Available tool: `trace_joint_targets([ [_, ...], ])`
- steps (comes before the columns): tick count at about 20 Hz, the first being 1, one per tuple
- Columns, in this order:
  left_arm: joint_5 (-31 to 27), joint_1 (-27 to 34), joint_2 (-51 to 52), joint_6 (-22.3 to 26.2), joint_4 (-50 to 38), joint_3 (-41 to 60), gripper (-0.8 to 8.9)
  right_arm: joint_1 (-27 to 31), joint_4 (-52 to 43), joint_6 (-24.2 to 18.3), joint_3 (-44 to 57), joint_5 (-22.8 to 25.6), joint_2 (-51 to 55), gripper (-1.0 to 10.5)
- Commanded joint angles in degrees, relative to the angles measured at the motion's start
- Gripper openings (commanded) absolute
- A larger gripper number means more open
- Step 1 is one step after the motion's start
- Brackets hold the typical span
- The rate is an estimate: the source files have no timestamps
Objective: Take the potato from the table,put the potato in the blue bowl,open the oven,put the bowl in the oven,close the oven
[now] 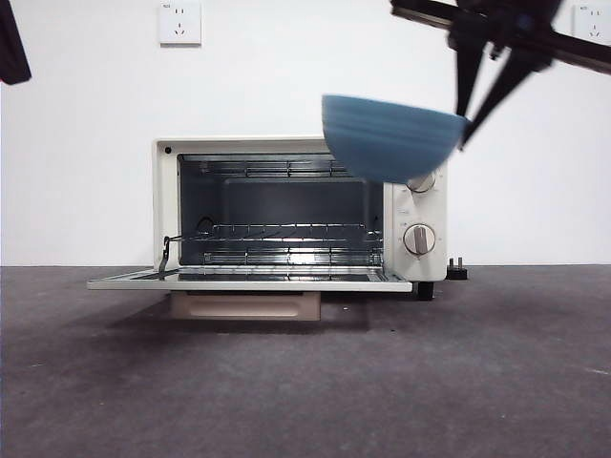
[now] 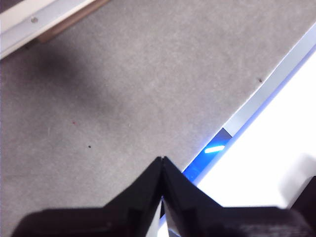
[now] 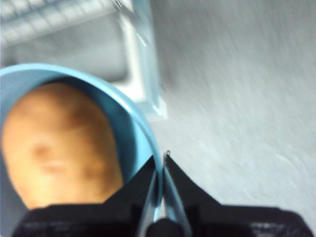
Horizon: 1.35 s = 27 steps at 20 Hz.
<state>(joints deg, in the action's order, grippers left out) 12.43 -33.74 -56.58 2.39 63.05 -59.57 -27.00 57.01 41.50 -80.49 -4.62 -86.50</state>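
The blue bowl (image 1: 389,136) hangs in the air in front of the oven's upper right corner. My right gripper (image 1: 465,127) comes down from the top right and is shut on the bowl's right rim (image 3: 157,173). Inside the bowl lies the orange-tan potato (image 3: 59,143). The cream-white oven (image 1: 296,210) stands at the back of the table with its door (image 1: 248,281) folded down flat and its wire racks showing. My left gripper (image 2: 162,170) is shut on nothing, over the bare grey table (image 2: 123,89), away from the oven.
The oven's two round knobs (image 1: 418,239) sit on its right panel, partly behind the bowl. A black plug (image 1: 457,270) lies to the right of the oven. A black arm tip (image 1: 11,48) shows at the top left corner. The table's edge (image 2: 266,91) runs near the left gripper.
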Motion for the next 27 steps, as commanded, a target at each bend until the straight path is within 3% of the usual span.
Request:
trace_joint_targets([
  [1,0.0,-0.2,1.1,0.7,0.1,0.0,-0.06,-0.4,3.0,1.2,-7.2,0.4,-6.1,-0.1],
  [3,0.0,-0.2,1.8,0.7,0.1,0.0,-0.06,-1.2,4.9,2.3,-13.2,0.6,-11.5,-0.1],
  [8,-0.1,-0.2,2.3,0.8,-0.3,0.0,-0.05,-3.5,6.0,9.9,-24.3,0.9,-23.1,-0.1],
  [12,-0.2,-0.2,2.4,0.7,-0.9,0.0,-0.06,-5.4,7.1,21.1,-27.5,3.6,-28.1,-0.1],
  [19,-5.6,0.1,3.0,-2.3,3.0,0.0,-0.06,-6.0,-0.4,41.3,-27.7,4.3,-28.9,-0.1],
  [25,-6.5,0.1,6.6,-2.5,5.0,-0.1,-0.06,-5.5,-5.8,48.3,-27.7,6.1,-30.4,-0.1],
  [27,-6.5,0.1,7.8,-2.4,5.0,-0.1,-0.06,-5.3,-6.5,48.6,-27.7,6.1,-31.3,-0.1],
])
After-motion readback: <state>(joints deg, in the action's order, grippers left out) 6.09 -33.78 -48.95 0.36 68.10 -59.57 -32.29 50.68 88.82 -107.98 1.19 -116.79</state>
